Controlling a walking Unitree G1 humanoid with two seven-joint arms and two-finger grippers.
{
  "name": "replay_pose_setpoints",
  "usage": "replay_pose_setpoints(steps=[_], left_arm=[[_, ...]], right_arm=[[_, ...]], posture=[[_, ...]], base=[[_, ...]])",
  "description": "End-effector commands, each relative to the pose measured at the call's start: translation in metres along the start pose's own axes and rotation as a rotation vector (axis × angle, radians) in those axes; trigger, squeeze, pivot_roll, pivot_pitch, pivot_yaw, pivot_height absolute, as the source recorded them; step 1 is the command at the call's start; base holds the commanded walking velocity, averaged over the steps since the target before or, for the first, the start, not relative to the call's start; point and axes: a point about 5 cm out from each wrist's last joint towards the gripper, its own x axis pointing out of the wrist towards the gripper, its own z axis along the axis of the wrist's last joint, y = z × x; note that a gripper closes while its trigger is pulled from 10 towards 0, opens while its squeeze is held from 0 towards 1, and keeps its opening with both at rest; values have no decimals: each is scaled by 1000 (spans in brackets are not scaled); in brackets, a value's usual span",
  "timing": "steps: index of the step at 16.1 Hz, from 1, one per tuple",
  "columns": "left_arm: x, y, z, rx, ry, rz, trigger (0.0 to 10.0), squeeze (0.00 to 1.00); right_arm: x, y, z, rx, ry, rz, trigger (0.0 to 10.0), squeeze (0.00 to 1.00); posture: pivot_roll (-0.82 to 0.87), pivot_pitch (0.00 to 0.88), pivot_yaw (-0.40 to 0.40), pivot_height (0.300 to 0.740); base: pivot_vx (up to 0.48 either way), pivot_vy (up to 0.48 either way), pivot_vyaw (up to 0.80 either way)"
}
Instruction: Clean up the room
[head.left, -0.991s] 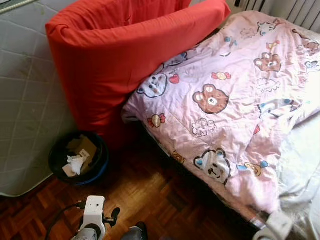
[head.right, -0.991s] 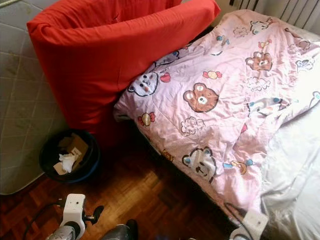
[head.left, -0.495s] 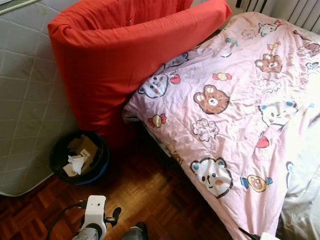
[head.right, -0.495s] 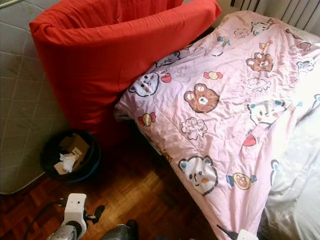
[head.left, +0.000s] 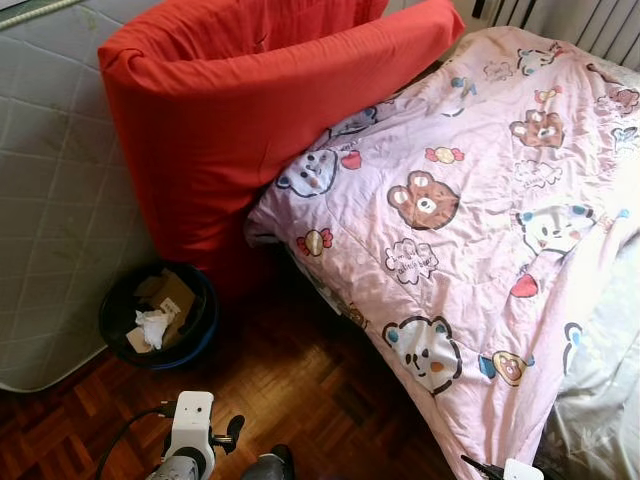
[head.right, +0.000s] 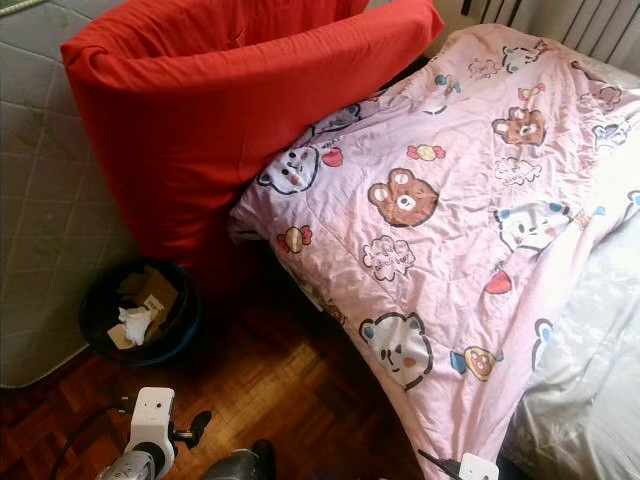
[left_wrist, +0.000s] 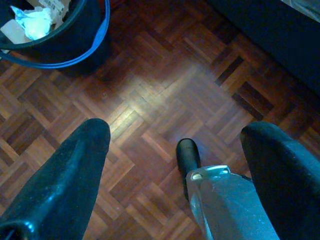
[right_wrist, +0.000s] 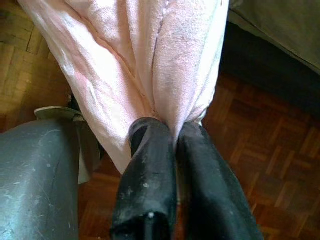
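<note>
A pink quilt (head.left: 470, 250) printed with cartoon bears covers a bed and hangs over its near edge toward a dark parquet floor (head.left: 300, 390). The right gripper (right_wrist: 172, 135), at about 5 o'clock in the head views, has its 2 black fingers (right_wrist: 150, 170) pressed together on a bunched fold of the quilt's hanging edge, the pink cloth rising out from between the tips. A white sheet (head.left: 600, 400) shows just beside the quilt at 4 o'clock.

A large red cushion (head.left: 250, 120) stands upright at 11 o'clock, leaning against the quilt's far corner. Behind it, at 9 o'clock, a grey quilted mattress (head.left: 50, 200) stands on edge. A dark round bin (head.left: 157, 315) with a blue rim sits on the floor at 8 o'clock, touching the base of the cushion, holding cardboard and crumpled white paper.

The left gripper (left_wrist: 175, 150) hangs low at 7 o'clock over bare floor, its 2 fingers spread wide and holding nothing, near the bin but apart from it.
</note>
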Motion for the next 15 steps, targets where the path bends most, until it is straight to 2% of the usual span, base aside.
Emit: replay_pose_setpoints(steps=[1,8,10,11,12,13,14,15], left_arm=[[-5,2,-14,-3,59,4,10000,0],[-6,6,-14,-3,57,12,10000,0],[-6,7,-14,-4,59,14,10000,0],[-6,7,-14,-4,61,16,10000,0],[-6,7,-14,-4,61,17,10000,0],[-6,7,-15,-2,65,18,10000,0],[-7,8,-16,-4,72,23,10000,0],[-7,8,-16,-6,75,26,10000,0]], right_arm=[[-1,-4,-12,-2,36,-13,10000,1000],[1,-12,0,13,-35,-77,10000,1000],[1,-8,12,65,-101,-40,10000,1000],[0,5,19,52,-131,60,10000,0],[-1,8,20,45,-134,83,10000,0],[-1,13,23,0,-153,117,10000,0],[-2,17,26,-89,-188,138,10000,0],[-2,17,27,-126,-195,137,10000,0]], posture=[[139,206,-3,740],[146,206,2,740],[146,207,4,740],[144,206,5,740],[142,206,5,740],[141,205,6,740],[147,198,6,740],[148,197,6,740]], base=[[0,0,0],[0,0,0],[0,0,0],[0,0,0],[0,0,0],[0,0,0],[0,0,575],[0,0,738]])
